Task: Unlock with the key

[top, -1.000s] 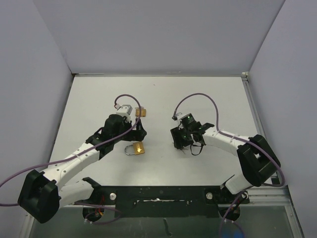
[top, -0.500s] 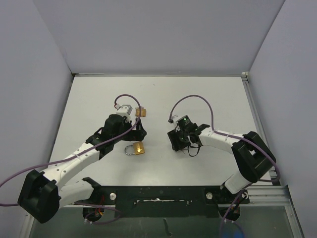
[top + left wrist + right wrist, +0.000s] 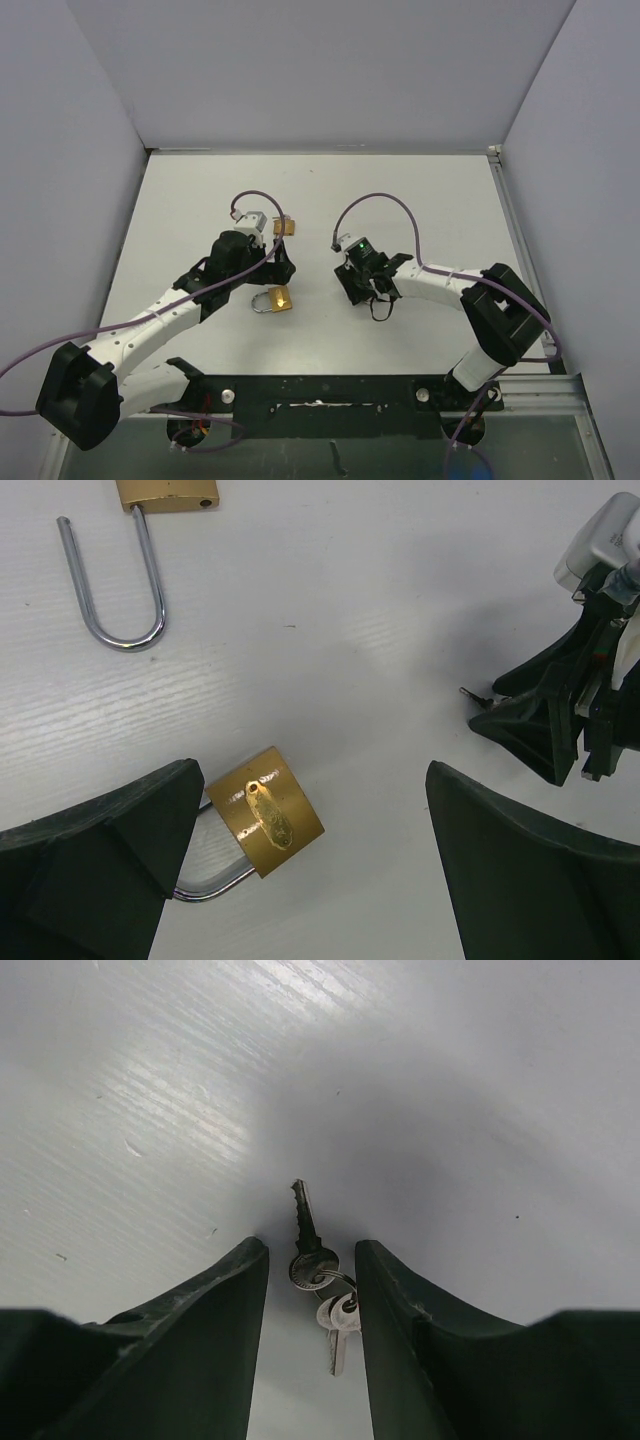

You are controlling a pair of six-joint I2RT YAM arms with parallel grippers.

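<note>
Right tool (image 3: 311,1248): its jaws are standing part-spread, straddling the key (image 3: 303,1218), not pinching it yet.
Key: it is lying flat on the bench (image 3: 480,1080), its ring (image 3: 313,1268) sitting between the fingers (image 3: 200,1305).
Left tool (image 3: 312,780): it is hovering wide-spread over the brass padlock (image 3: 270,812).
Risk: the fingers may be catching only the ring, leaving the key dangling and swinging; or the flat key may be skidding away from the squeeze.

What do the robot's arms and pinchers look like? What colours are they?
The left arm and right arm are white tubes with chunky black joints. A purple cable loops along each one. The left gripper and right gripper have dark, wedge-shaped fingers. A small green light glows on the right wrist.
</note>
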